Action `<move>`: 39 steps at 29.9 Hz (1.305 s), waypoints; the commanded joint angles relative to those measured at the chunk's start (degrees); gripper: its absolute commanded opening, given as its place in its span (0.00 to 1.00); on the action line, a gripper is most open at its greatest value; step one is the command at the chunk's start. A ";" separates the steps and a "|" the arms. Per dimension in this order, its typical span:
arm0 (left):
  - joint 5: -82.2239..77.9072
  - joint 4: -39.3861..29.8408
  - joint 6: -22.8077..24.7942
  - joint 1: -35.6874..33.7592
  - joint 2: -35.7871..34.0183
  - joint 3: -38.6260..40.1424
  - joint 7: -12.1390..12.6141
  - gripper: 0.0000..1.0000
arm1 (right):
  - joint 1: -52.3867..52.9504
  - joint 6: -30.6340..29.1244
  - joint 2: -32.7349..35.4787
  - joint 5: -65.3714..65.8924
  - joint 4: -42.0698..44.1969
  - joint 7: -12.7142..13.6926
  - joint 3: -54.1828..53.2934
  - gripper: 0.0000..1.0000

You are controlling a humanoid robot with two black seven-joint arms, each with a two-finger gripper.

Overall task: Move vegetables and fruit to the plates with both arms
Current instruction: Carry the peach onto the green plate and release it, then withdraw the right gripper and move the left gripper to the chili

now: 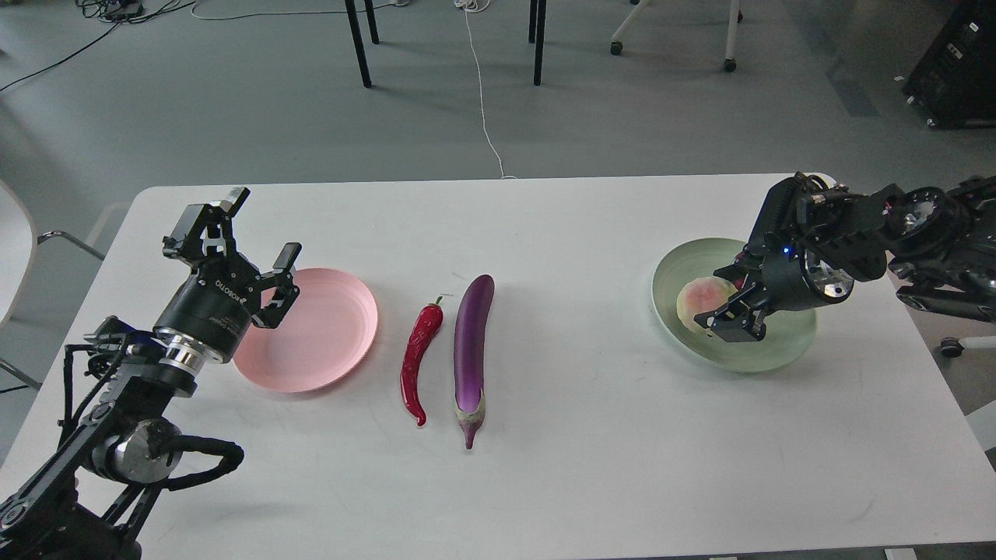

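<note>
Seemingly mid-delivery, the right gripper (pixel 734 299) hung over the green plate (pixel 778 350), fingers around the peach (pixel 703 302); whether it gripped or had let go could not be told. The left gripper (pixel 261 237) hovered spread and empty beside the bare pink plate (pixel 327 342). The chili (pixel 419 358) and eggplant (pixel 472 342) lay between the plates, probably next for the left arm.

Peach (pixel 703 301) over green plate (pixel 770 350) — right end effector (pixel 727 299) around it.
</note>
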State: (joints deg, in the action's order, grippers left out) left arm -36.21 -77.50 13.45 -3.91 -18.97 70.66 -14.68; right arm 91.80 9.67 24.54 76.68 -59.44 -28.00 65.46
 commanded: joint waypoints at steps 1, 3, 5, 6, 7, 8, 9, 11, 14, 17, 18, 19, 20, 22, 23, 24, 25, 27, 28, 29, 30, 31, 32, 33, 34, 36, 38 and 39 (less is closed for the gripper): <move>0.00 -0.02 0.00 0.04 0.08 0.00 0.09 0.98 | -0.48 -0.01 2.08 0.31 -0.15 0.00 0.11 0.62; 0.09 -0.02 -0.09 0.04 0.16 0.00 0.17 0.98 | -1.09 -0.01 2.70 0.31 -0.15 0.00 0.02 0.75; 0.09 -0.02 -0.17 -0.13 0.08 0.00 0.44 0.98 | -1.36 -0.01 3.05 0.22 -0.32 0.00 -0.07 0.87; 0.09 0.07 -0.35 -0.22 -0.10 0.00 0.44 0.98 | -1.44 -0.01 3.23 0.14 -0.50 0.00 -0.16 0.91; 0.09 0.07 -0.53 -0.31 -0.27 0.00 0.53 0.98 | -1.44 -0.01 3.23 0.13 -0.50 0.00 -0.33 0.93; 0.09 0.16 -0.70 -0.48 -0.45 0.09 0.61 0.98 | -1.44 -0.01 3.23 0.05 -0.50 0.00 -0.59 0.94; 0.09 0.33 -0.88 -0.66 -0.89 0.00 0.62 0.98 | -1.44 0.08 3.23 -0.04 -0.50 0.00 -0.86 0.94; 0.09 0.68 -1.23 -0.92 -1.77 0.00 0.79 0.98 | -1.44 0.08 3.23 -0.39 -0.50 0.00 -1.21 0.95; 0.18 0.77 -2.89 -1.71 -2.99 -0.09 0.79 0.98 | -1.45 0.08 3.67 -0.92 -0.50 0.00 -3.49 0.96; 0.27 0.86 -5.97 -2.15 -5.63 -0.09 0.79 0.98 | -1.44 0.08 5.95 -3.37 -0.94 0.00 -9.71 0.96; 0.27 0.86 -6.67 -2.15 -6.51 0.00 0.79 0.98 | -1.71 0.00 6.91 -4.95 -1.20 0.00 -12.26 0.96; 0.35 0.86 -7.03 -2.59 -7.91 0.00 0.88 0.98 | -2.49 -0.01 7.97 -7.83 -2.25 0.00 -15.59 0.96; 0.70 0.86 -6.77 -3.38 -9.05 0.00 0.88 0.98 | -3.72 -0.01 8.76 -10.56 -3.56 0.00 -18.15 0.96; 2.98 0.86 -6.94 -4.35 -10.20 -0.17 0.79 0.98 | -7.75 0.26 10.69 -18.20 -5.76 0.00 -24.64 0.96; 3.69 0.86 -7.20 -4.61 -10.21 -0.26 0.70 0.98 | -9.95 0.17 11.66 -21.80 -6.64 0.00 -28.33 0.96; 4.04 0.86 -7.21 -4.70 -10.38 -0.44 0.44 0.98 | -12.75 0.08 12.45 -25.84 -7.61 0.00 -32.81 0.96; 3.79 0.60 -7.12 -4.79 -10.56 -0.53 0.27 0.98 | -16.00 0.00 13.16 -29.80 -8.14 0.00 -37.46 0.96; 2.13 -0.28 -7.21 -4.79 -10.91 -0.97 -0.17 0.98 | -22.59 -0.36 14.12 -37.35 -8.41 0.00 -46.43 0.96; 0.55 -0.89 -7.21 -4.79 -10.82 -1.05 -0.26 0.98 | -25.24 -0.62 14.39 -40.87 -8.50 0.00 -50.82 0.96; -2.17 -2.20 -7.21 -4.79 -10.82 -1.05 -0.44 0.98 | -28.31 -0.62 14.65 -45.00 -8.85 0.00 -55.65 0.96; -5.50 -3.61 -7.03 -4.79 -10.65 -1.14 -0.70 0.98 | -31.21 -0.71 14.92 -48.96 -9.46 0.00 -60.31 0.96; -8.84 -4.93 -6.77 -4.70 -10.47 -1.23 -1.14 0.98 | -33.76 -0.71 15.36 -52.48 -10.07 0.00 -63.67 0.96; -12.53 -6.25 -6.33 -4.70 -10.30 -1.32 -1.66 0.98 | -36.31 -0.97 16.06 -56.69 -10.51 0.00 -67.70 0.96; -15.96 -7.39 -5.46 -4.79 -10.29 -1.67 -2.02 0.98 | -38.51 -1.84 16.85 -60.82 -10.87 0.00 -71.83 0.97; -18.86 -8.27 -4.32 -4.96 -10.29 -2.54 -2.02 0.98 | -40.27 -2.98 17.64 -64.34 -11.13 0.00 -75.09 0.97; -26.59 -9.25 -1.77 -6.80 -10.64 -5.43 -1.67 0.98 | -43.79 -6.93 19.13 -71.64 -11.05 0.00 -80.99 0.97; -39.04 -9.16 0.43 -11.53 -10.82 -10.78 -1.76 0.98 | -47.13 -11.76 20.80 -77.97 -10.43 0.00 -85.91 0.97; -44.68 -8.81 1.31 -13.91 -10.91 -13.51 -1.85 0.98 | -48.45 -13.70 21.68 -80.52 -10.17 0.00 -87.59 0.97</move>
State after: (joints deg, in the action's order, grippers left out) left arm -65.84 -86.41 12.00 -12.17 -29.60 63.79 -16.44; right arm 47.64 1.66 43.95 4.31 -70.27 -27.98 -15.97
